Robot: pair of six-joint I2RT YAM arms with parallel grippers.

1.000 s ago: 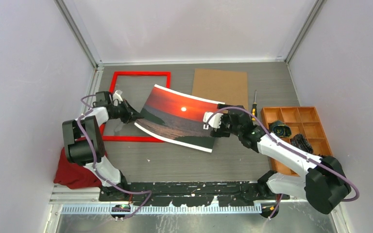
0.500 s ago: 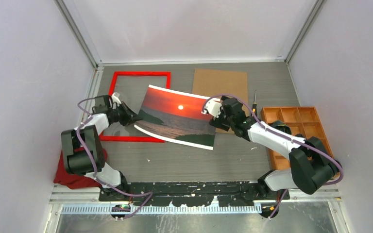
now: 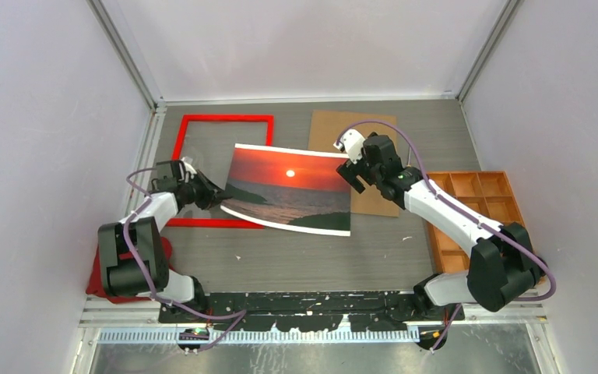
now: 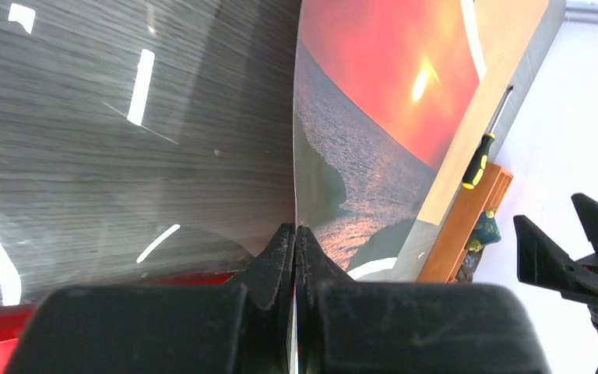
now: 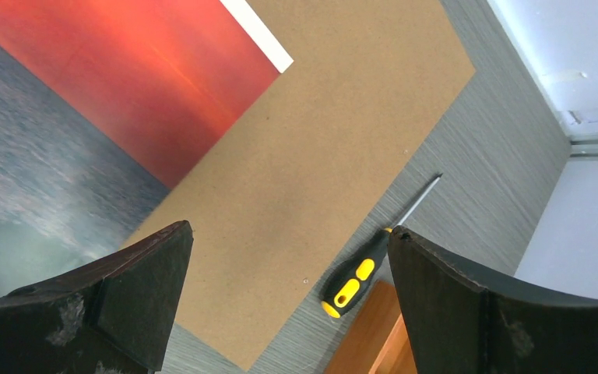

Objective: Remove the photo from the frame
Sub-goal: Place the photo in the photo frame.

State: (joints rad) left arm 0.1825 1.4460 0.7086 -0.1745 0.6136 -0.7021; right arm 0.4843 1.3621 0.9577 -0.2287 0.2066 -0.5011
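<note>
already the large sunset-over-sea photo print [image 3: 292, 191] is out of the thin red rectangular frame [image 3: 226, 118] at upper left, its left edge pinched in the left tool [image 3: 212, 193]. the right tool [image 5: 288, 234] gapes wide, empty, over the plain brown backing board [image 3: 358, 128]. next, probably: lay it flat, release. a yellow-handled screwdriver [image 5: 356, 279] and orange compartment tray [image 3: 483, 187] sit right; nothing blocks.

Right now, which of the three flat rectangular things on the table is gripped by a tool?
The sunset photo: the left tool is shut on its left edge. The brown board and the red frame lie flat, with no tool gripping them.
</note>
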